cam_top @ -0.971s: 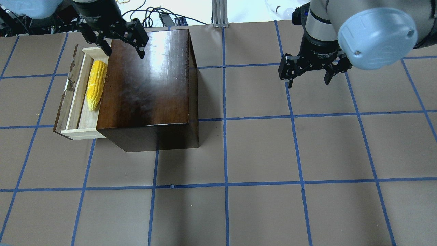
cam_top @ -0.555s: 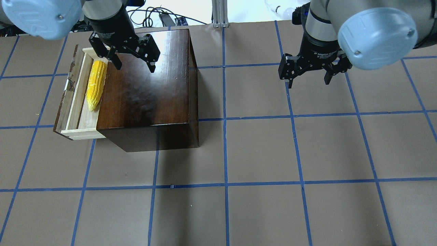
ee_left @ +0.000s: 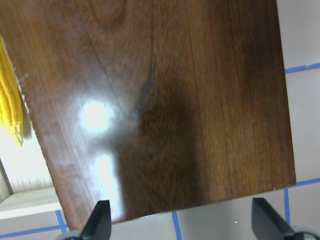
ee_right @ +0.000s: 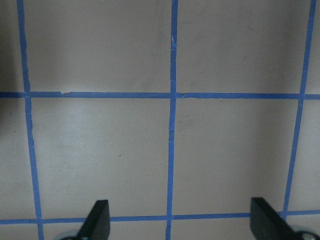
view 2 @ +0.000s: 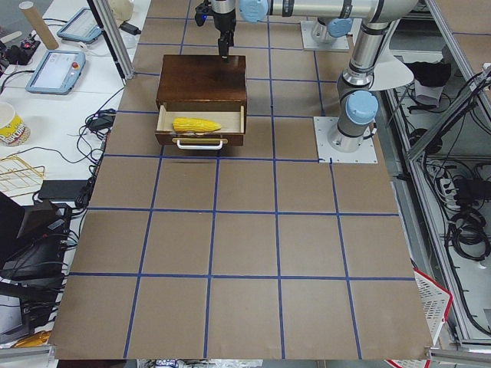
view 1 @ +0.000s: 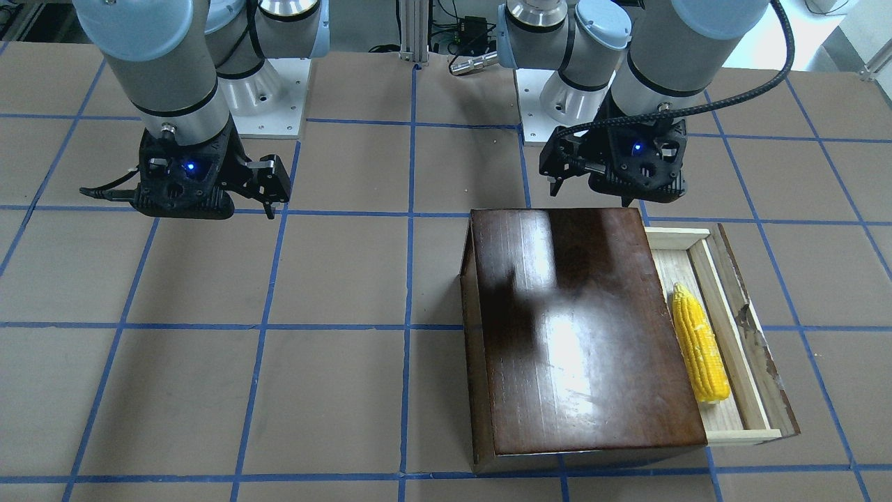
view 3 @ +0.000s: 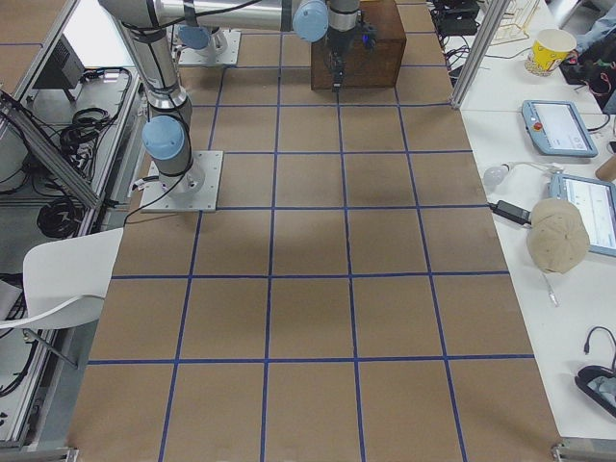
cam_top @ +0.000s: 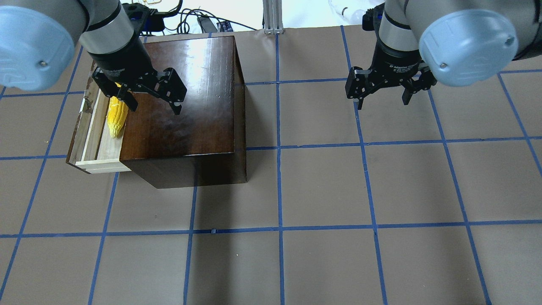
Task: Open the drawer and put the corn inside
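Observation:
The yellow corn lies in the pulled-out drawer, next to the dark-brown box. The front-facing view shows the whole corn in the pale drawer tray. My left gripper is open and empty. It hangs above the box top near the drawer side, and one finger hides the corn's far end from overhead. Its wrist view shows the box top and a strip of corn. My right gripper is open and empty over bare table far to the right.
The brown table surface has a grid of blue tape. Cables and an aluminium post sit at the far edge. The drawer has a white handle on its front. Side tables hold tablets and a cup.
My left gripper has moved toward the near side over the box, still open, and now covers the corn's far end from overhead. The corn, drawer and right arm have not moved.

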`<act>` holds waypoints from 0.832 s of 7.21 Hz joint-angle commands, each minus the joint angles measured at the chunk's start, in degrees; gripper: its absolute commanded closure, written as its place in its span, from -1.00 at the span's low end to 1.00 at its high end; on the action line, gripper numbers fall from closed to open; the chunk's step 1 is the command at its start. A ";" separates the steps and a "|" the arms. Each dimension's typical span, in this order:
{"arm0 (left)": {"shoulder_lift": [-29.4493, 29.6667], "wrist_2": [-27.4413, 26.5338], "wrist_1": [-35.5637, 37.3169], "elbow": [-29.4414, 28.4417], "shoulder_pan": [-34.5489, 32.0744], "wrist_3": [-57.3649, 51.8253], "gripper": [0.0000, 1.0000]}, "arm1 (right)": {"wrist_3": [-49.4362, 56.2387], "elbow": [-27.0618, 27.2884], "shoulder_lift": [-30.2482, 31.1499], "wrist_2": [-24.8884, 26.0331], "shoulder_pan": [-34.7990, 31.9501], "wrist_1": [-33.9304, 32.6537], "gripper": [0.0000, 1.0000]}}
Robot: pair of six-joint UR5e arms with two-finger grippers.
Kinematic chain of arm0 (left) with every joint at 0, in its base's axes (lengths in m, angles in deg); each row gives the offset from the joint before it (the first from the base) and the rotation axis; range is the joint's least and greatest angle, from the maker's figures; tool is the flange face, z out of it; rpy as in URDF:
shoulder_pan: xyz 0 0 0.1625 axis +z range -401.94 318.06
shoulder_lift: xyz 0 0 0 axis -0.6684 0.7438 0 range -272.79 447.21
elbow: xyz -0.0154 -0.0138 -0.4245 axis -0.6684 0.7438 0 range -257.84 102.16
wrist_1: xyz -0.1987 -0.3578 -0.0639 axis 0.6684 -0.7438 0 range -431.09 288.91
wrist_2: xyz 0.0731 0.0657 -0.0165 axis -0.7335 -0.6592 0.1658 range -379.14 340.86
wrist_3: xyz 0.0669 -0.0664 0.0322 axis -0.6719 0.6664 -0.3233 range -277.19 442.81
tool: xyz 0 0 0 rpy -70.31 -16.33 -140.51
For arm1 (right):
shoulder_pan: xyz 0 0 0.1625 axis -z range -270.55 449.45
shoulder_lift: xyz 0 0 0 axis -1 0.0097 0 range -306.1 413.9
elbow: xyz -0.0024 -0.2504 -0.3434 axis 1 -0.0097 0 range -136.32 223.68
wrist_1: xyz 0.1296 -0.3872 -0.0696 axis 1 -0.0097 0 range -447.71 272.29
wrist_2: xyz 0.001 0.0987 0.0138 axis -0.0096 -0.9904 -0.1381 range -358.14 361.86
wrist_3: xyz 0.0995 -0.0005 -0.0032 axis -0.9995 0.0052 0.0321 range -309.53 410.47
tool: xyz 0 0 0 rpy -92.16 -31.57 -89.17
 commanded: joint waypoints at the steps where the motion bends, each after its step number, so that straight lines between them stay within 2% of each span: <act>1: -2.75 -0.09 0.31 2.55 1.80 1.21 -1.00 | 0.00 0.00 0.00 0.00 0.00 -0.02 -1.00; 6: -4.70 -0.18 0.57 5.10 2.08 3.23 -1.00 | 0.00 0.00 0.00 0.00 0.00 -0.02 -1.00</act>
